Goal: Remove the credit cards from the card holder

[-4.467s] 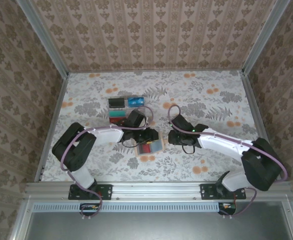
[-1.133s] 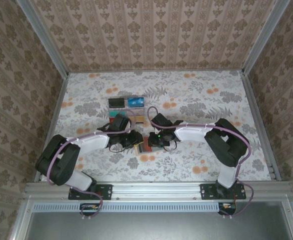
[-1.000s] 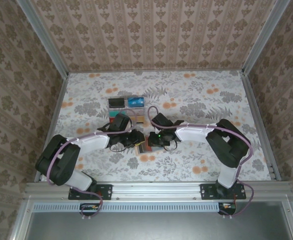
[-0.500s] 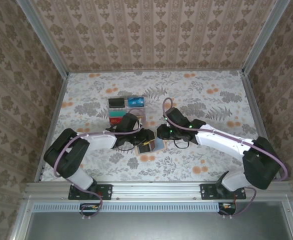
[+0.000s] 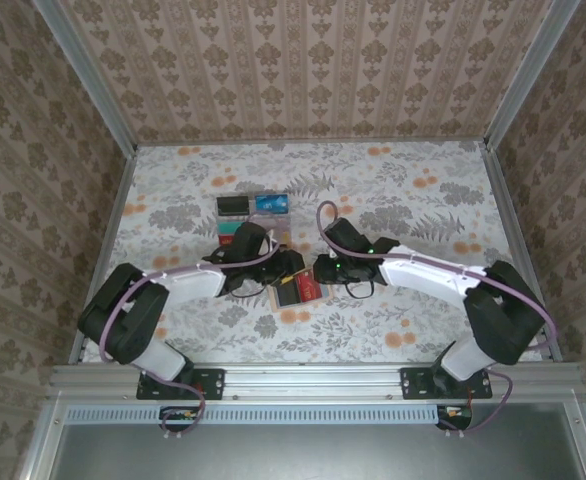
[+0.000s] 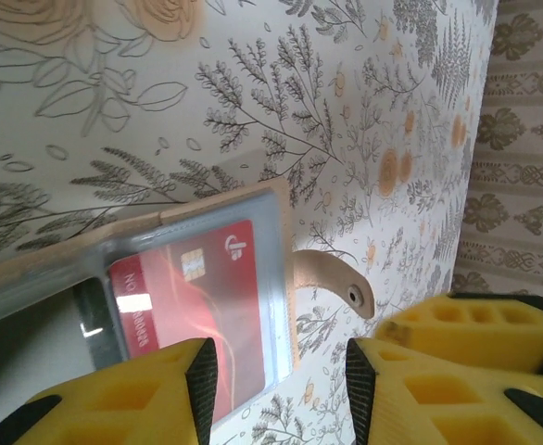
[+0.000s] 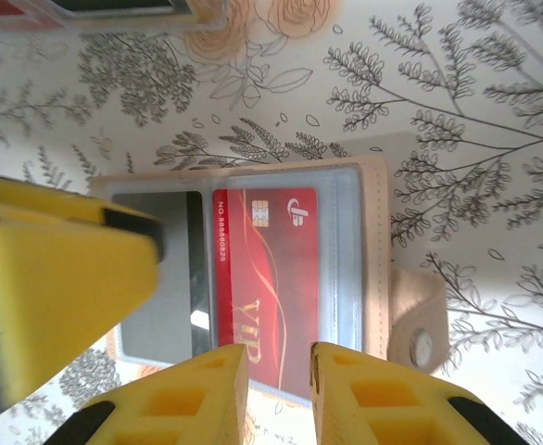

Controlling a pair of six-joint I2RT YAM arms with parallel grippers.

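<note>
While the right claw stands slightly parted over the red credit card, the left claw is spread wider beside it, pinching nothing. That card lies in the open tan card holder on the floral desk, black card and blue card lying farther back.

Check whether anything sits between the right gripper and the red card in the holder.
Nothing visible does: the right gripper hangs directly over the near end of the red card. The card holder has the rest under its clear pocket.
</note>
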